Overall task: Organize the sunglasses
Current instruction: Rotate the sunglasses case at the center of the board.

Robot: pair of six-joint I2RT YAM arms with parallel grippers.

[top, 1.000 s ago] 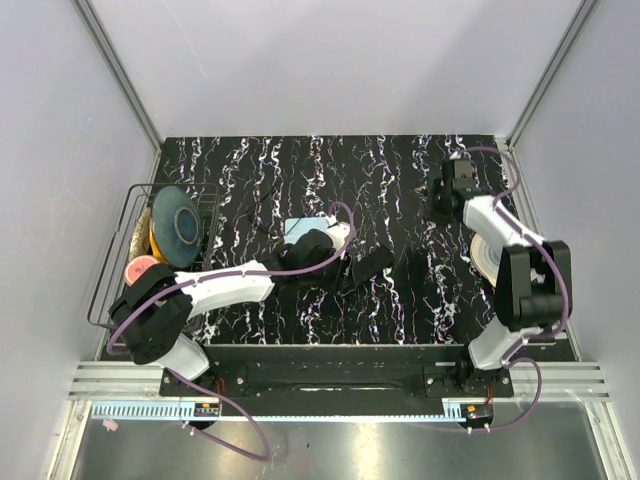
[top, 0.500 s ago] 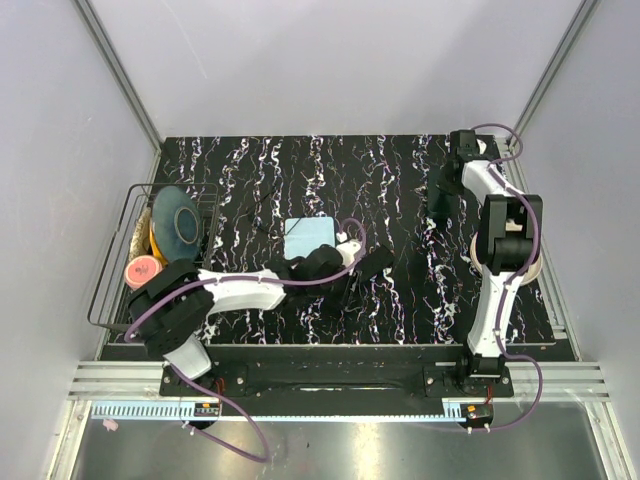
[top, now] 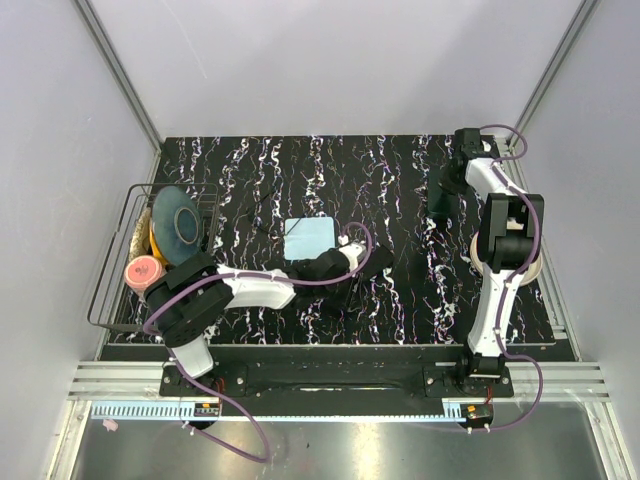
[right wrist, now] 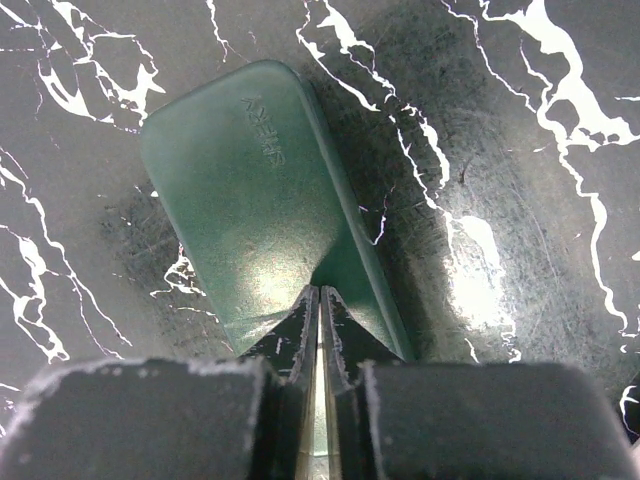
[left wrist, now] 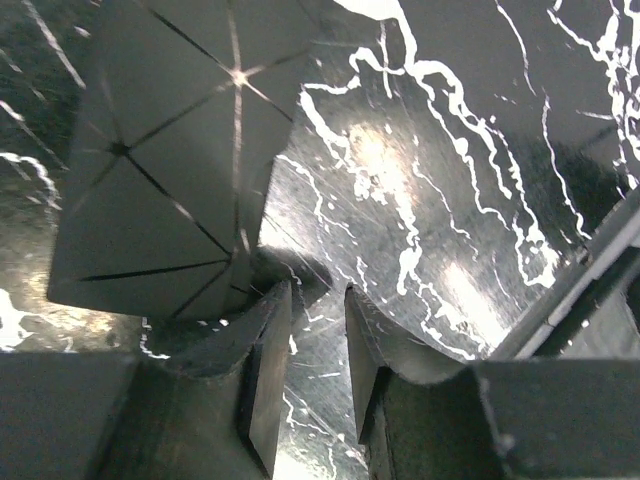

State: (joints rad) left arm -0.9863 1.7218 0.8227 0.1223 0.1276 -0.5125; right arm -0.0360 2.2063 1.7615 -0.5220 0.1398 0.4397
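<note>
A black faceted folding case (left wrist: 160, 180) lies on the marbled table, seen in the top view just right of centre (top: 380, 257). My left gripper (left wrist: 318, 300) (top: 358, 264) is low at the case's corner. Its jaws stand a narrow gap apart with only table between them, and the left finger (left wrist: 262, 340) is against the case's edge. A dark green soft case (right wrist: 260, 190) (top: 439, 208) lies at the back right. My right gripper (right wrist: 320, 292) (top: 447, 190) is shut, pinching the green case's surface into a crease. I cannot make out the sunglasses themselves.
A light blue cloth (top: 308, 237) lies at centre. A wire rack (top: 112, 272) at the left edge holds plates (top: 178, 222) and a pink cup (top: 143, 270). A white round object (top: 480, 250) sits under the right arm. Side walls stand close to both table edges.
The right arm swung out to the back right corner and its jaws closed on the green case. The left gripper slid right toward the black case, and its jaws narrowed.
</note>
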